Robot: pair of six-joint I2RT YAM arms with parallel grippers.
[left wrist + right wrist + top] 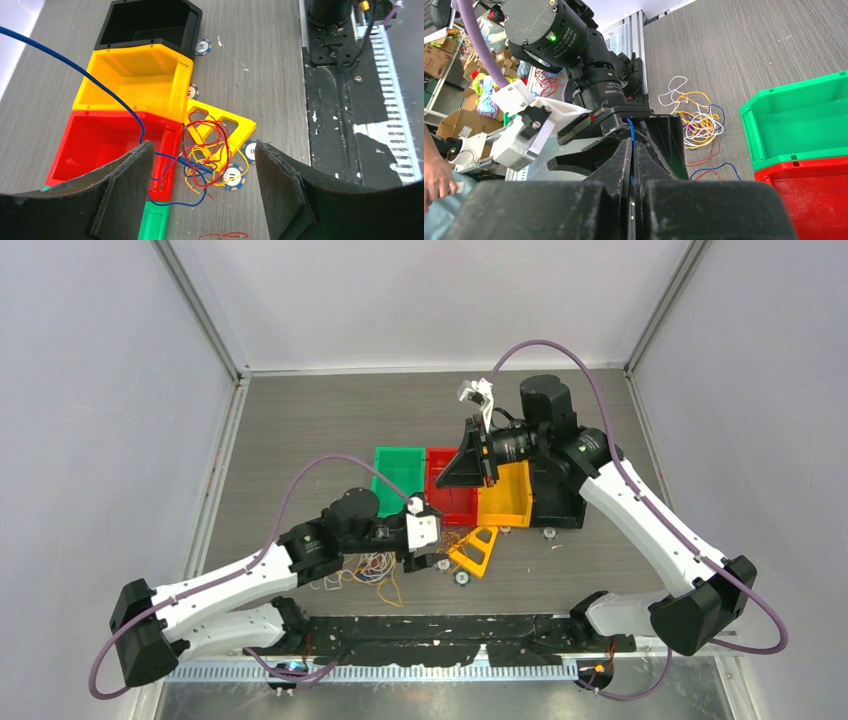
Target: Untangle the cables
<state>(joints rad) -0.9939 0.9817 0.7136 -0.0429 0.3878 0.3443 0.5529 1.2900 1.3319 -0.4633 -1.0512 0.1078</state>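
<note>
Nearest you, low in the overhead view, a loose heap of cables [370, 568] lies on the table [300, 420]. Just past it, your left gripper [204, 150] hangs with its fingers spread, closed on nothing. It straddles a knot [210, 160] of red, yellow and blue strands at the lower centre of the left wrist view. That knot is draped over a yellow triangular piece [227, 115] and sits against the corner of the red tray [90, 150]. From it the blue cable [630, 131] climbs toward the upper left of that view and ends, farther off, in your right gripper [632, 150], whose fingers are pinched tight on it. Your main risk is this: if you close the left on the whole bundle while the right pulls, the knot will likely cinch instead of opening. Strands looped through the triangular piece could also drag it, or the poker chip [234, 177] beside it, across the table.
</note>
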